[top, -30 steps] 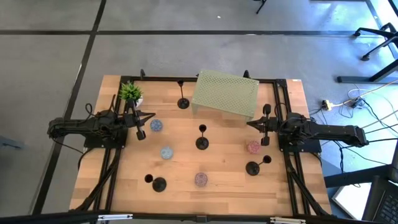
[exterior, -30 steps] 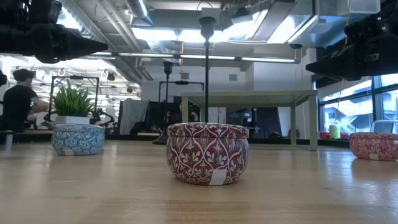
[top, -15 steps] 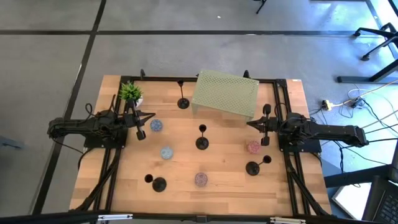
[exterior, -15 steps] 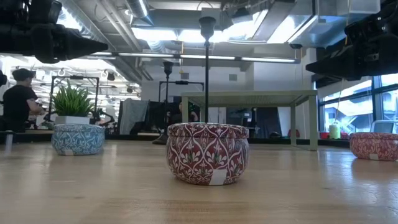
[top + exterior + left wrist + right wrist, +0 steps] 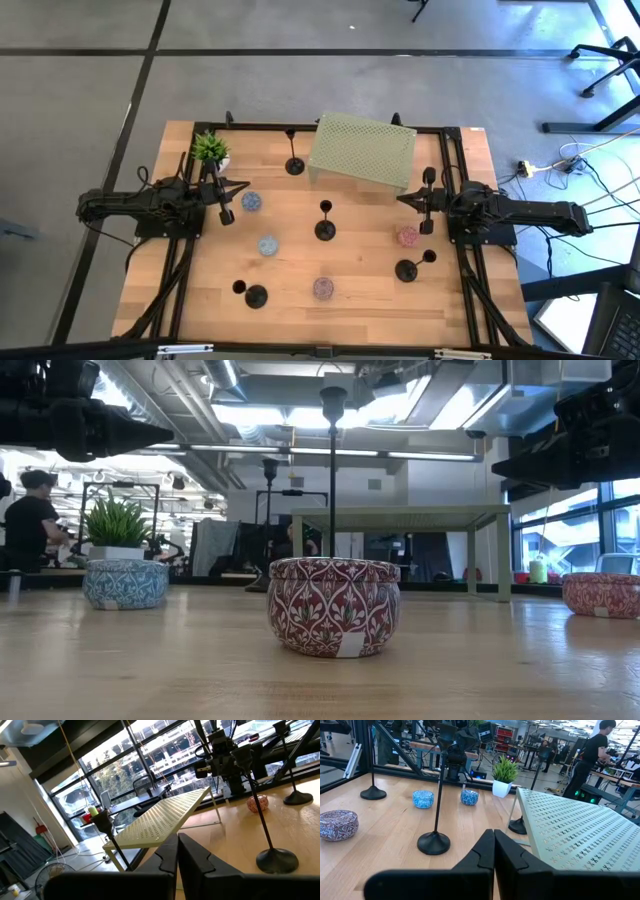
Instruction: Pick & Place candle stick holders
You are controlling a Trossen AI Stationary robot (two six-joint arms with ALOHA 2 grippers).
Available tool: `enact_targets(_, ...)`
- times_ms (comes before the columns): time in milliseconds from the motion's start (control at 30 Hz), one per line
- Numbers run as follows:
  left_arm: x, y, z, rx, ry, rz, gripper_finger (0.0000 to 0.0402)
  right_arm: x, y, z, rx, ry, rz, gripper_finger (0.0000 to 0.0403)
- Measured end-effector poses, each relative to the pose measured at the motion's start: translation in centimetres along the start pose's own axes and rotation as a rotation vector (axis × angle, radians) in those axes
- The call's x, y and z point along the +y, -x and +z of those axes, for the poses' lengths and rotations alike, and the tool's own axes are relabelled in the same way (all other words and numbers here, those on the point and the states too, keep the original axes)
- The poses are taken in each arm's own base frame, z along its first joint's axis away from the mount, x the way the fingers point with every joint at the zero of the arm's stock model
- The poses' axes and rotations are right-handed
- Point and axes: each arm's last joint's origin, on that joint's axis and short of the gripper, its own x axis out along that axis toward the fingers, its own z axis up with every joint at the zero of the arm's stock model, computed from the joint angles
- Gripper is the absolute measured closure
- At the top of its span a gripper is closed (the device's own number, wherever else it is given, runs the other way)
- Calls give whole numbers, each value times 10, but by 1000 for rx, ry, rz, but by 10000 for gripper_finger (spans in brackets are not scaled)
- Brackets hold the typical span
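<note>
Wooden table (image 5: pixel 290 250) carrying four candle holders: beside shelf (image 5: pixel 294 166), at centre (image 5: pixel 325 229), near front (image 5: pixel 256 296), near right edge (image 5: pixel 406 269). Left hand (image 5: pixel 240 187) closed, empty; right hand (image 5: pixel 404 199) likewise.

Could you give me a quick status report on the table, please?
Left gripper and right gripper jaws shut, empty, at table sides. Four slim black candle stick holders standing, untouched. Green perforated shelf and small patterned tins among them.
</note>
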Motion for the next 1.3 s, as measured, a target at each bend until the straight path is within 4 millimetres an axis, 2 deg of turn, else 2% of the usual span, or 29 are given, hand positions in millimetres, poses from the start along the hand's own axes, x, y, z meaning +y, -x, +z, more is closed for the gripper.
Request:
enact_targets(433,0,0,0,0,1,0,393,0,0,1,-7,-10,-2,401)
enact_targets(500,0,0,0,-4,60,-10,393,0,0,1,-10,-59,18,401)
enact_targets(600,-2,0,2,-36,314,-97,393,3,0,2,-24,-211,113,401)
enact_targets(633,-2,0,4,-60,349,-101,393,3,0,3,-30,-230,132,401)
enact_targets(800,1,0,8,-98,314,-50,393,5,1,4,-44,-240,190,401)
enact_targets(933,2,1,10,-121,318,-43,393,4,1,5,-49,-258,179,401)
enact_targets(1067,1,1,11,-135,406,-100,393,4,1,5,-49,-273,168,401)
enact_targets(1300,1,-1,13,-147,492,-109,371,-3,2,19,-201,-239,-12,401)
